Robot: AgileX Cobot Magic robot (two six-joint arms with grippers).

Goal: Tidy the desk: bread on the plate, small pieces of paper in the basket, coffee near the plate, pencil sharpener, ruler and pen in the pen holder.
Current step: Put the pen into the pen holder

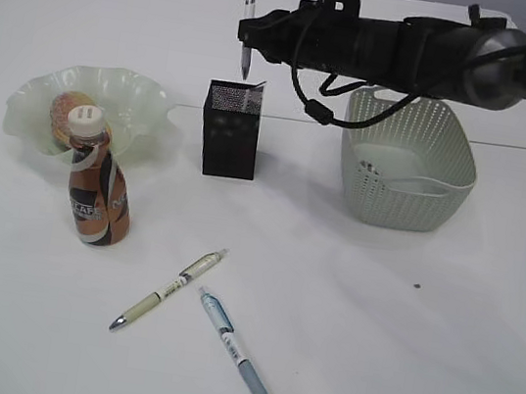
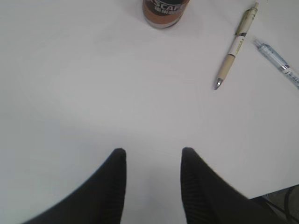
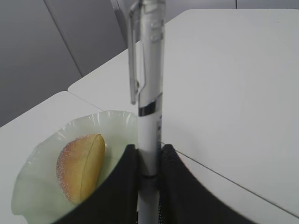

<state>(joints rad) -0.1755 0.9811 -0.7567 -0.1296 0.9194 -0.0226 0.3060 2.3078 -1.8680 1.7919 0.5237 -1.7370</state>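
My right gripper [image 1: 247, 34] is shut on a white pen [image 1: 249, 7], held upright with its tip just above the black mesh pen holder [image 1: 230, 131]. In the right wrist view the fingers [image 3: 126, 177] clamp the pen [image 3: 150, 70] on both sides. Bread [image 1: 68, 108] lies on the pale green plate [image 1: 144, 100], and the coffee bottle [image 1: 99, 187] stands right in front of it. A beige pen [image 1: 170, 289] and a blue pen [image 1: 236, 350] lie on the table. My left gripper [image 2: 154, 151] hovers open over bare table. The ruler stands in the pen holder; pencil sharpener and paper are out of view.
The pale green basket [image 1: 447, 155] stands right of the pen holder, beneath my right arm, which stretches in from the right. In the left wrist view the coffee bottle [image 2: 166, 11], beige pen [image 2: 233, 46] and blue pen [image 2: 280, 65] lie ahead of the fingers.
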